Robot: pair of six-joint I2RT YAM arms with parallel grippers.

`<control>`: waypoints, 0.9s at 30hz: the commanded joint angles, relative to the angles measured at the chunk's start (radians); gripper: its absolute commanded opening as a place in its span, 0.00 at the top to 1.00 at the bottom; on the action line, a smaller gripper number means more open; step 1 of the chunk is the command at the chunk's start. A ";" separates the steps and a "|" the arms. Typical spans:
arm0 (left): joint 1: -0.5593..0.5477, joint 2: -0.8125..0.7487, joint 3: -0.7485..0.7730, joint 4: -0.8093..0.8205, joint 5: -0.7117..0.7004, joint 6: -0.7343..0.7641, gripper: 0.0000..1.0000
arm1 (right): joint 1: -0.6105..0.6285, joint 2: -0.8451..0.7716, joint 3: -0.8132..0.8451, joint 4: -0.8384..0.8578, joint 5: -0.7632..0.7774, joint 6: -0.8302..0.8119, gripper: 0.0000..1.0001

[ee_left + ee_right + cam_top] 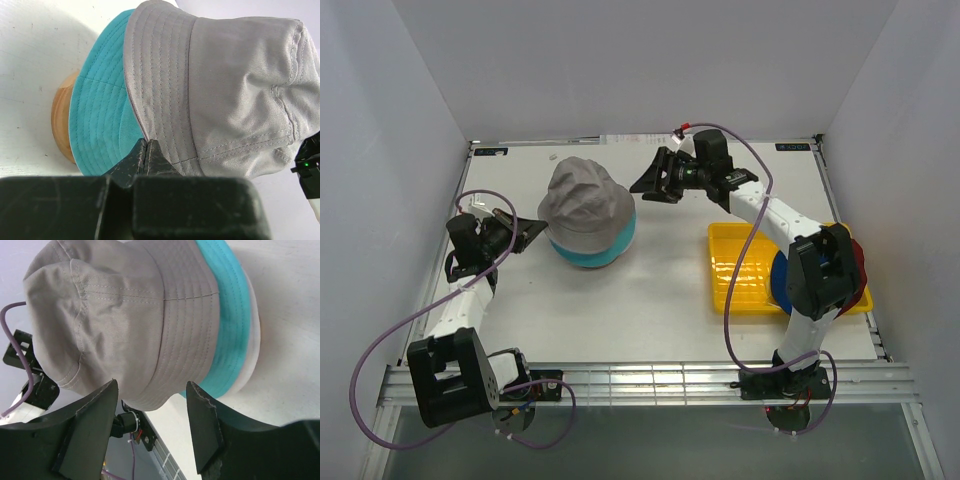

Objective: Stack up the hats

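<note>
Capping stitched teal hat [592, 256], creased grey hat [582, 198].

The grey hat [582, 195] covers most of the teal hat [590, 256] and the wooden stand [60, 120]. The right arm [817, 275] hides much of the blue hat [778, 285] and red hat [861, 268].

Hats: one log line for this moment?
grey hat over teal hat; left gripper shut; right gripper open; blue hat in yellow tray
</note>
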 commanded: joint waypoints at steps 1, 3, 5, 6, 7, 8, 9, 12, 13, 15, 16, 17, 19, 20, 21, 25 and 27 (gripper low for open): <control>0.006 0.001 -0.007 -0.015 -0.034 0.038 1.00 | -0.010 -0.019 -0.025 0.144 -0.056 0.076 0.37; 0.006 0.004 -0.001 -0.027 -0.040 0.049 1.00 | -0.013 -0.003 -0.037 0.157 -0.059 0.096 0.37; 0.006 0.005 0.001 -0.033 -0.045 0.053 1.00 | -0.013 0.007 -0.046 0.184 -0.059 0.112 0.37; 0.006 0.004 -0.001 -0.033 -0.046 0.055 1.00 | -0.015 0.020 -0.050 0.189 -0.057 0.116 0.37; 0.007 0.002 -0.001 -0.033 -0.046 0.055 1.00 | -0.015 0.026 -0.051 0.202 -0.057 0.119 0.37; 0.006 0.004 -0.001 -0.035 -0.046 0.055 1.00 | -0.015 0.033 -0.053 0.212 -0.059 0.123 0.37; 0.006 0.004 -0.001 -0.033 -0.046 0.055 1.00 | -0.015 0.049 -0.053 0.218 -0.062 0.134 0.37; 0.006 0.002 -0.001 -0.039 -0.048 0.056 1.00 | -0.015 0.072 -0.059 0.239 -0.063 0.148 0.37; 0.007 0.001 0.001 -0.041 -0.051 0.058 1.00 | -0.015 0.075 -0.060 0.241 -0.060 0.148 0.37; 0.007 0.001 0.004 -0.044 -0.051 0.061 1.00 | -0.015 0.084 -0.071 0.249 -0.057 0.149 0.37; 0.007 0.002 0.005 -0.045 -0.051 0.064 1.00 | -0.015 0.087 -0.074 0.252 -0.057 0.151 0.37; 0.007 0.001 0.007 -0.048 -0.051 0.066 1.00 | -0.015 0.090 -0.083 0.253 -0.056 0.154 0.37; 0.007 0.001 0.009 -0.050 -0.051 0.066 1.00 | -0.015 0.096 -0.097 0.284 -0.063 0.174 0.37; 0.007 0.001 0.012 -0.053 -0.051 0.066 1.00 | -0.015 0.099 -0.109 0.298 -0.066 0.181 0.37; 0.007 -0.001 0.012 -0.054 -0.051 0.067 1.00 | -0.015 0.103 -0.115 0.327 -0.072 0.192 0.37; 0.007 -0.001 0.016 -0.059 -0.051 0.070 1.00 | -0.015 0.112 -0.129 0.356 -0.080 0.220 0.37; 0.007 -0.002 0.019 -0.065 -0.052 0.073 1.00 | -0.015 0.113 -0.131 0.362 -0.080 0.227 0.37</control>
